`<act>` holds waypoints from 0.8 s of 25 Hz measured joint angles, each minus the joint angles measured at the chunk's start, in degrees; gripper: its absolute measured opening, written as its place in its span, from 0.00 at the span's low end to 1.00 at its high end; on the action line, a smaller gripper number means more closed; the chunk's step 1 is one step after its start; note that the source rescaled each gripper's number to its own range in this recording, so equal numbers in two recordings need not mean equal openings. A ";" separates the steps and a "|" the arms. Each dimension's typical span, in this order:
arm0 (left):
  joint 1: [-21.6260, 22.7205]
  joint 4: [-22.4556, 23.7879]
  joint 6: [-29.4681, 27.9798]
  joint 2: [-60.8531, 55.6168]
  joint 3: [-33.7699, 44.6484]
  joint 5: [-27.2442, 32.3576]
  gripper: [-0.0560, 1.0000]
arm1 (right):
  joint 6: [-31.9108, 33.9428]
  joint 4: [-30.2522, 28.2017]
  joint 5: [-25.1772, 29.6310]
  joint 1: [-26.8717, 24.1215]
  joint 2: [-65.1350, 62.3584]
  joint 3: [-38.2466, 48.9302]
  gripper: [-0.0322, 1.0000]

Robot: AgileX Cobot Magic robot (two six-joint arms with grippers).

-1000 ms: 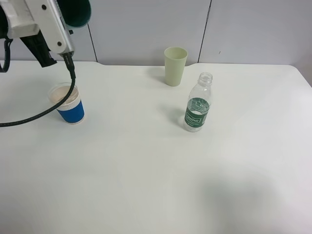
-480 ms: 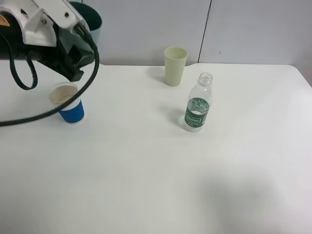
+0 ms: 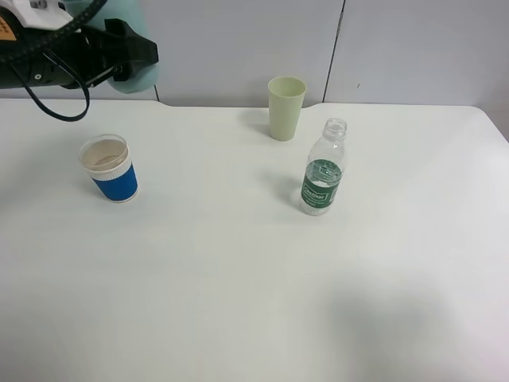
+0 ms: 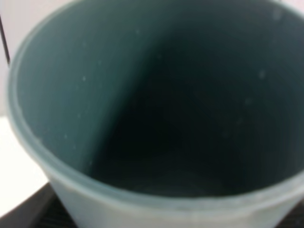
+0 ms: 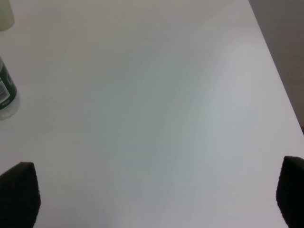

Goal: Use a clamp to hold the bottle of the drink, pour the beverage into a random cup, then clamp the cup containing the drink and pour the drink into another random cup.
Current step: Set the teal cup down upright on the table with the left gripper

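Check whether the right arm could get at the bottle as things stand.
Probably yes. The right gripper is open and empty above bare table, and the bottle stands upright by itself, apart from the pale green cup, with nothing between.

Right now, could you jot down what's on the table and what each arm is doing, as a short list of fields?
Left gripper: shut on the teal cup, held off the table at the back left
Teal cup contents: no liquid visible inside
Right gripper: open, holding nothing, above bare table
Blue-banded cup: upright on the table, left side
Pale yellow-green cup: upright at the back, middle
Bottle: upright, cap off, right of centre, untouched
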 joint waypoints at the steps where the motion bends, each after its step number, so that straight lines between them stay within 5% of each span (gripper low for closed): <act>1: 0.00 1.91 -1.53 0.00 0.77 -1.99 0.06 | 0.00 0.00 0.00 0.00 0.00 0.00 1.00; 8: -0.07 9.93 -5.47 1.81 6.92 -17.33 0.06 | 0.00 0.00 0.00 0.00 0.00 0.00 1.00; 20: -2.02 10.38 -5.95 13.42 7.31 -22.07 0.06 | 0.00 0.00 0.00 0.00 0.00 0.00 1.00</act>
